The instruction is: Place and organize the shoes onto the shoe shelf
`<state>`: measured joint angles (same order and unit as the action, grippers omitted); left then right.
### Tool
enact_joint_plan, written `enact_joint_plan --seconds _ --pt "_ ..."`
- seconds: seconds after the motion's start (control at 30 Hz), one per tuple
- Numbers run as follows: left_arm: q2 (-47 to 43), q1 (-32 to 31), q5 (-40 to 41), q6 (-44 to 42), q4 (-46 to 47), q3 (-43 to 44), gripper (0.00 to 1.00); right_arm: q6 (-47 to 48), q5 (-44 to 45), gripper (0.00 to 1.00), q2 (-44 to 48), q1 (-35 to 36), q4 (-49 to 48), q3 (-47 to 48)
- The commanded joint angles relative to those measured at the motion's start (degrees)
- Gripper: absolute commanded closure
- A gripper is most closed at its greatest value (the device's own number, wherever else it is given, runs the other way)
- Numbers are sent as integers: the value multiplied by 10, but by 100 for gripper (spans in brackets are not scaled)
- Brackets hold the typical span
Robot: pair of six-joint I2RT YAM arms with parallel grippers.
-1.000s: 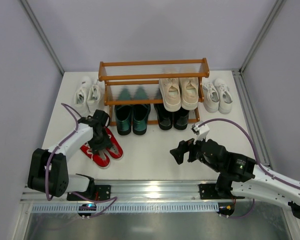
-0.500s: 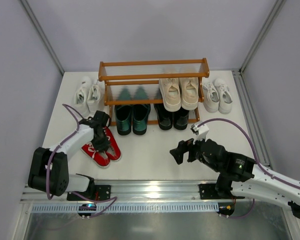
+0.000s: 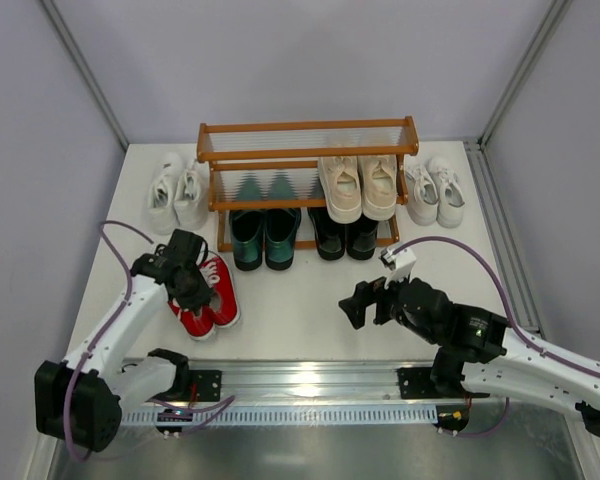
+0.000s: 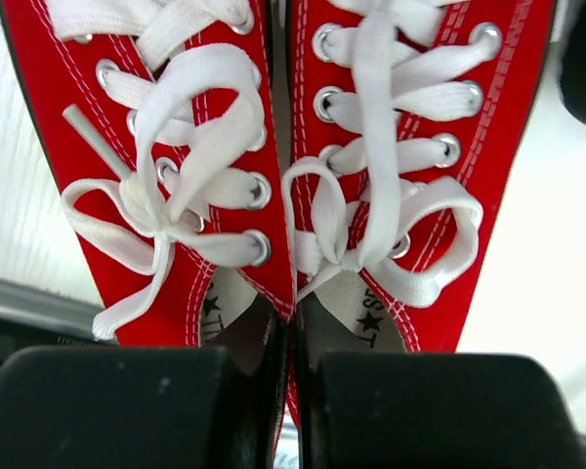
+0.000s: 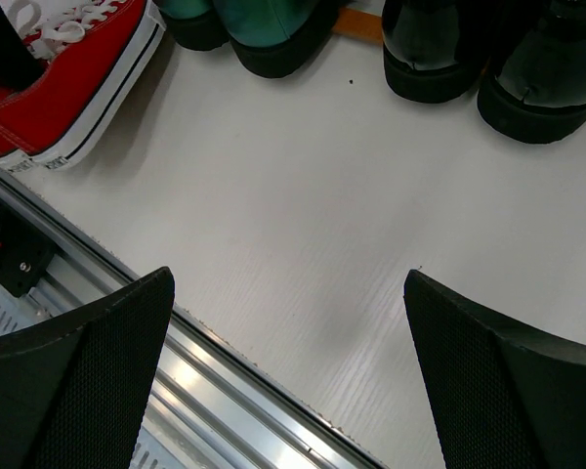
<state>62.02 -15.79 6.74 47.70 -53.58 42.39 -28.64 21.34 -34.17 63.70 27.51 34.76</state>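
Note:
The red sneakers (image 3: 210, 297) with white laces are held side by side just above the table in front of the shoe shelf (image 3: 310, 127). My left gripper (image 3: 191, 287) is shut on them. In the left wrist view one finger sits inside each shoe opening, and the gripper (image 4: 291, 337) pinches the two touching inner walls of the red sneakers (image 4: 493, 107). My right gripper (image 3: 352, 306) hovers open over bare table, with nothing between its fingers (image 5: 88, 362). Beige sneakers (image 3: 360, 188) sit on the middle tier. Green loafers (image 3: 265, 238) and black loafers (image 3: 345, 235) sit at the bottom.
One white sneaker pair (image 3: 177, 190) stands on the table left of the shelf, another (image 3: 435, 190) to its right. The right wrist view shows a red sneaker (image 5: 68, 78), the green loafers (image 5: 264, 24), the black loafers (image 5: 488, 49) and the metal rail (image 5: 225, 391) at the table's near edge.
My left gripper has shut on the red sneakers' inner walls, drawing the two shoes together. The left arm has swung outward to the left. The right arm has not moved.

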Motion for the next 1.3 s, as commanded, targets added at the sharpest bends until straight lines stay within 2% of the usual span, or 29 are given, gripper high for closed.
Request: enact_joint_plan --seconds 0.0,0.13,0.33,0.5,0.63,0.83,1.1,1.27 --pt "-51 -3 -14 5 -47 62 100 0 14 0 -10 4 -17 7" --pt "-72 -4 -24 6 -116 84 100 -1 13 0 -21 4 -17 12" --pt "-145 -5 44 26 -161 137 100 -4 12 0 -26 4 -23 9" --pt "-176 -4 21 -34 -115 168 100 -4 15 0 -29 4 -15 18" --pt "-154 -8 -47 -92 -93 197 100 -4 18 0 -31 4 -12 22" --pt "-148 -45 -86 -158 -29 228 100 -9 21 0 -48 4 -5 34" --pt "-96 -136 -28 -227 5 303 100 -7 27 0 -73 4 6 63" --pt "-49 -146 -19 -263 47 327 100 -12 34 0 -79 4 14 75"
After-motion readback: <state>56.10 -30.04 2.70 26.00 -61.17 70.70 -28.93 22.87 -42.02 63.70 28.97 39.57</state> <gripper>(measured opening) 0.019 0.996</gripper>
